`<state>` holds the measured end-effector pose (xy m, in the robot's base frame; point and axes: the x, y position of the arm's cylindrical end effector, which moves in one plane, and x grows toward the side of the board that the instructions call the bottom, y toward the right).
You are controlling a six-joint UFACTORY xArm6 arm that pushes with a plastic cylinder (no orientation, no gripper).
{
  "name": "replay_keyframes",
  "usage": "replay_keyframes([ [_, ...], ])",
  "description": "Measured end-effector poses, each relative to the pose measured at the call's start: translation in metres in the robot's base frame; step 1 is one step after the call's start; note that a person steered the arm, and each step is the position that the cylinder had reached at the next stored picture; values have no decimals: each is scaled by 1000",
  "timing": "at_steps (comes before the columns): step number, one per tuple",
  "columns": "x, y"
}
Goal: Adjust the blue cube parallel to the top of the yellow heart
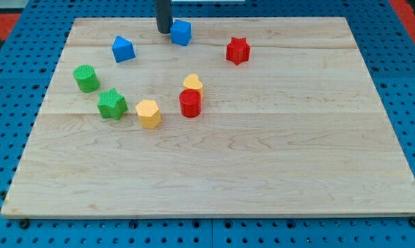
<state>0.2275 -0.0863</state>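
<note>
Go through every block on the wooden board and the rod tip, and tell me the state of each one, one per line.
my tip: down on the board, touching the blue cube's left side
blue cube: near the view's top edge
blue pointed block: standing alone
red star block: standing alone
yellow heart: touching the red cylinder
red cylinder: below the heart
yellow hexagonal block: alone
green star block: alone
green cylinder: upright

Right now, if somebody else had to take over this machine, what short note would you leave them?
My tip: down on the board at the view's top, just left of the blue cube, close against it or nearly so.
Yellow heart: mid-board, below the cube, touching the red cylinder.
Other blue block: to the left, not the target.
Done: tip brought alongside the cube.
Left: judge the cube's line against the heart's top, then nudge it as needed.
</note>
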Motion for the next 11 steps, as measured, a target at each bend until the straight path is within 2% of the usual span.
replay_keyframes([
  [1, 5, 30],
  [2, 6, 35],
  [3, -35, 35],
  [4, -35, 42],
  [5, -34, 117],
  [6, -25, 219],
  [7, -2, 283],
  [9, -3, 336],
  [11, -33, 338],
])
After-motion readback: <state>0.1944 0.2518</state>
